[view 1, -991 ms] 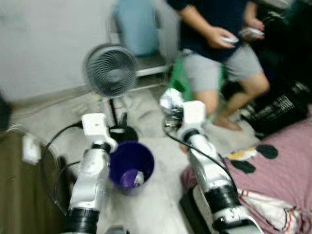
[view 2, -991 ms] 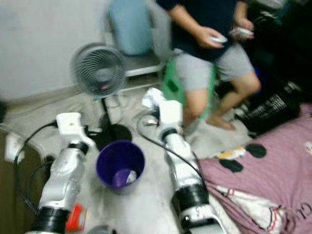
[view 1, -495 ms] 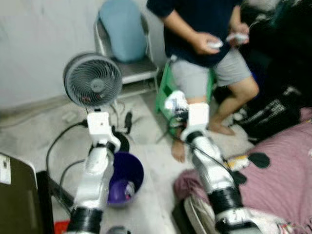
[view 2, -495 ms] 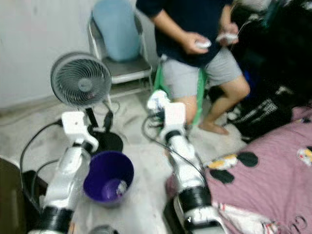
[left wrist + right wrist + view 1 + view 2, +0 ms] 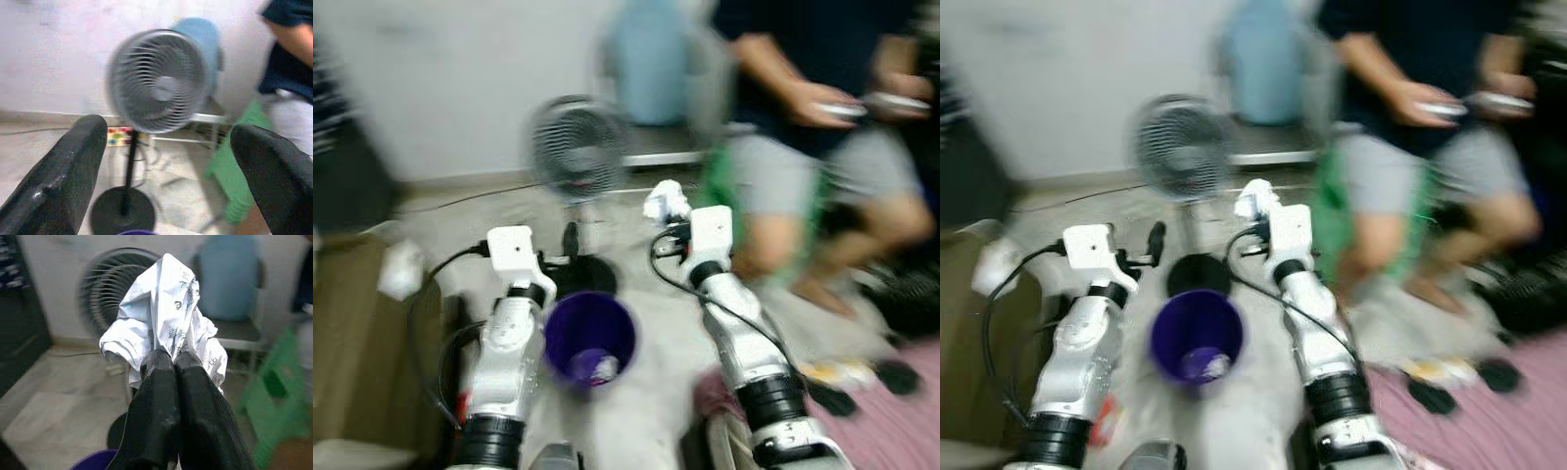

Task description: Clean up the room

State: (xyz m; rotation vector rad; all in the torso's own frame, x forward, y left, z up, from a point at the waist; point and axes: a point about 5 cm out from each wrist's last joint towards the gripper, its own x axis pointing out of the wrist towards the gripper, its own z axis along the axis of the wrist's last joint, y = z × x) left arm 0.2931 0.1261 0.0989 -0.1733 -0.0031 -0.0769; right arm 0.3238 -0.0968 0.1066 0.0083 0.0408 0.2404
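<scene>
We see the right end effector (image 5: pixel 173 357) clamped on a crumpled paper (image 5: pixel 168 316), held up beyond the purple bin (image 5: pixel 590 338) on the floor. The left end effector (image 5: pixel 166 147) is spread wide, facing the fan (image 5: pixel 156 81).

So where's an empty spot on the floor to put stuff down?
Bare floor lies between the purple bin and the pink bedding. It is crowded by the fan, with cables near its base, and around the seated person.
</scene>
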